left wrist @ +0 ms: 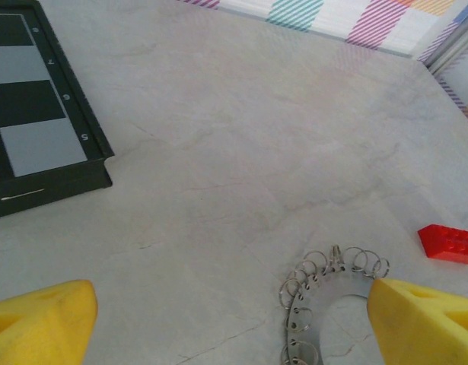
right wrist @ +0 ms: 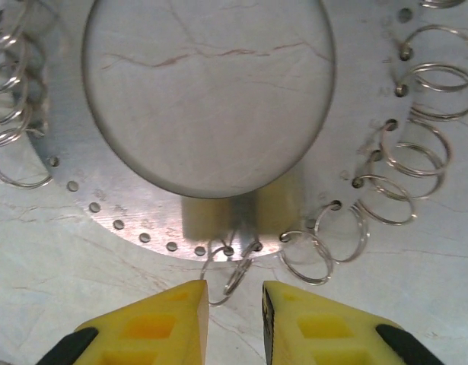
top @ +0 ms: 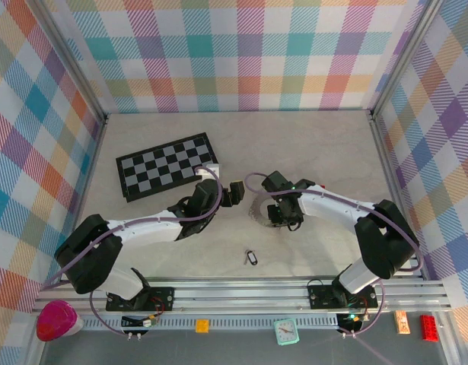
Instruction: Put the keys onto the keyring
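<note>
My right fingers (right wrist: 157,327) sit slightly parted, empty, at the keyring's (right wrist: 74,182) six o'clock; left fingers (left wrist: 43,319) wide, empty. Black-headed key (top: 250,258) lies unthreaded.

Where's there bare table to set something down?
Bare: the far strip between chessboard and back wall, and the far right corner. Crowded: the middle, where left gripper and right gripper meet at the keyring, a key just nearer.

Silvery keyring (right wrist: 363,114) is gleaming on pale marbled tabletop (top: 310,144); chessboard (top: 165,166) is showing black-and-grey checks; walls (top: 241,53) are wearing pastel plaid.
</note>
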### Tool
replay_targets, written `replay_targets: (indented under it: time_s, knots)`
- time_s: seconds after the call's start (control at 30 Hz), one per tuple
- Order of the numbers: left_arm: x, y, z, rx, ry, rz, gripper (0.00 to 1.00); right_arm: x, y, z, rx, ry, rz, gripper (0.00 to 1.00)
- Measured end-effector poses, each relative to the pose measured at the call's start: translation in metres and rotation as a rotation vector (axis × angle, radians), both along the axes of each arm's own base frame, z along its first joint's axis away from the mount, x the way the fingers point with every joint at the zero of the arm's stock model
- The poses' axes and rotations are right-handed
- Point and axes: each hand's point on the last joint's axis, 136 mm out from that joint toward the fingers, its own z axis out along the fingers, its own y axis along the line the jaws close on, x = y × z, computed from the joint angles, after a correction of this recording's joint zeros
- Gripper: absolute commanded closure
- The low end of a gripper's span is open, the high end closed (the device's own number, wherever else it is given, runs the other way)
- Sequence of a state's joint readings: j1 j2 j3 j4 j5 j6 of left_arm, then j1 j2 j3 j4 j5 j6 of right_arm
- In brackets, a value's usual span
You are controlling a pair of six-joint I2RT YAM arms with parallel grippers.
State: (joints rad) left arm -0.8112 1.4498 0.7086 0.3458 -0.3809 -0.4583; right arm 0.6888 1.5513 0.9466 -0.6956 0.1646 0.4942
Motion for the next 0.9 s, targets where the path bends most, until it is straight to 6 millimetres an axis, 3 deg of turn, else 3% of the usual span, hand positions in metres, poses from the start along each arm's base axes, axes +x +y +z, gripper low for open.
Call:
replay_targets:
  time_s: [0.3, 0.9]
  knots:
    - [-0.001, 0.006, -0.006, 0.006, 0.012, 0.023, 0.09, -0.001, -0.003, -0.010, -0.021, 0.026, -0.045, 0.70]
    - [-0.001, 0.007, -0.003, -0.001, 0.006, 0.030, 0.09, -0.003, -0.005, -0.019, -0.045, 0.053, -0.068, 0.81]
